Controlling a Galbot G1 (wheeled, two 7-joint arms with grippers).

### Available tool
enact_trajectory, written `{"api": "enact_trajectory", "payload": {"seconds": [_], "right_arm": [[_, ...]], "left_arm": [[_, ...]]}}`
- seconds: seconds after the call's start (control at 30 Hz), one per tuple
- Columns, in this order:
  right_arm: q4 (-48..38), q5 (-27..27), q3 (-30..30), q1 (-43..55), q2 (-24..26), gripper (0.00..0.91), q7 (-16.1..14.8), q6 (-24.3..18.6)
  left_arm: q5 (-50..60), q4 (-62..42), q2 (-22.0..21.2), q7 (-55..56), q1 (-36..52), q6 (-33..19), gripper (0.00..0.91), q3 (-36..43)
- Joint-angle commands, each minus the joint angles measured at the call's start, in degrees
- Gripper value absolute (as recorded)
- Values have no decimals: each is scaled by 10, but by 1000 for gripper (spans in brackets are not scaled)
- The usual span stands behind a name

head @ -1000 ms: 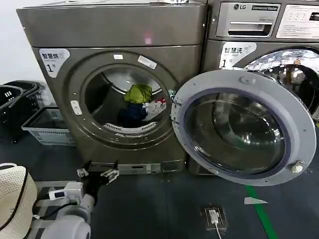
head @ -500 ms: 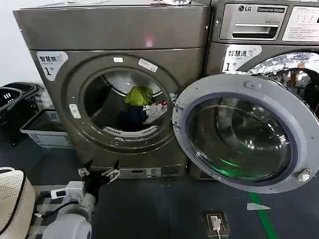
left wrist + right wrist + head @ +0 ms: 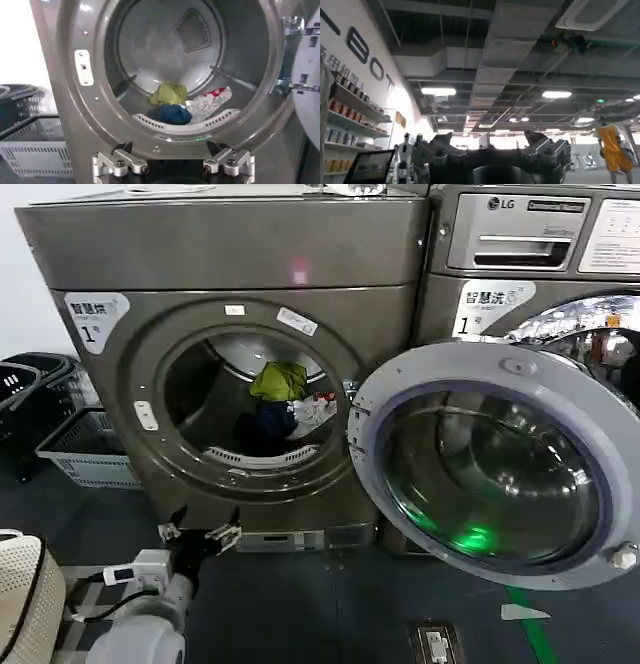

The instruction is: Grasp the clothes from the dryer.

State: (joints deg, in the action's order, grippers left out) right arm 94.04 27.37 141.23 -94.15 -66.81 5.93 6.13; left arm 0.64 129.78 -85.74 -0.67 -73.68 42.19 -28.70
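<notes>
Nearest to me, low in the head view, I see my left end effector (image 3: 200,534), a black and silver two-finger tool. It hangs in the air in front of the lower front panel of the dryer, below the round opening and outside it. Its fingers (image 3: 114,163) stand wide apart and hold nothing; in the left wrist view the two silver tips point toward the drum. My right end effector (image 3: 492,150) points up at the ceiling of the room. Its two fingers are spread wide, with nothing between them.

Next comes the large bronze-grey front-loading dryer (image 3: 220,254) with the white "1" sticker on its upper left corner. Its grey-rimmed round glass door (image 3: 500,464) is swung fully open to the right side and covers the lower part of the LG-branded machine (image 3: 530,234) beside it.

Farther in, the small heap of soft fabric clothes (image 3: 285,399) lies on the bottom of the drum, toward the right side of the opening. The yellow-green piece (image 3: 170,93) sits at the back, the dark navy piece (image 3: 170,114) lies in front of it near the lip, and the white piece with red marks (image 3: 210,102) touches both on their right.

To the left of the dryer, on the floor, stands a grey plastic basket (image 3: 85,449).
</notes>
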Motion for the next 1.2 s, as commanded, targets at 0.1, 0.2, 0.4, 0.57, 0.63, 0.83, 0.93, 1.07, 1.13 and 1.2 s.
{"api": "enact_trajectory", "payload": {"seconds": [0.1, 0.2, 0.4, 0.57, 0.63, 0.83, 0.93, 1.07, 1.13, 1.2], "right_arm": [[1, 0, 1, 0, -1, 907, 0, 0], [3, 0, 1, 1, -2, 907, 0, 0], [2, -1, -2, 3, -3, 907, -1, -1], [2, 0, -3, 4, -4, 907, -1, -1], [1, -1, -3, 4, -4, 907, -1, -1], [5, -1, -6, 6, 0, 907, -1, 0], [5, -1, -7, 6, 0, 907, -1, 0], [2, -1, -6, 5, 2, 907, -1, 0], [3, -1, -6, 4, 2, 907, -1, 0], [3, -1, -5, 4, 2, 907, -1, 0]], "left_arm": [[0, 3, 0, 0, -4, 28, 907, 1], [-1, 4, 2, 0, -6, 28, 907, -1], [-1, 3, 2, 0, -7, 28, 907, -2], [0, 2, 2, 0, -5, 28, 907, 1], [0, 1, 1, 0, -5, 28, 907, 2], [-1, -1, 2, 0, -3, 28, 907, 3], [-1, -1, 2, 0, -3, 28, 907, 3], [0, -3, 3, 0, -2, 28, 907, 3], [-1, -3, 3, 0, 0, 28, 907, 3], [-1, -4, 4, 0, 1, 28, 907, 4]]}}
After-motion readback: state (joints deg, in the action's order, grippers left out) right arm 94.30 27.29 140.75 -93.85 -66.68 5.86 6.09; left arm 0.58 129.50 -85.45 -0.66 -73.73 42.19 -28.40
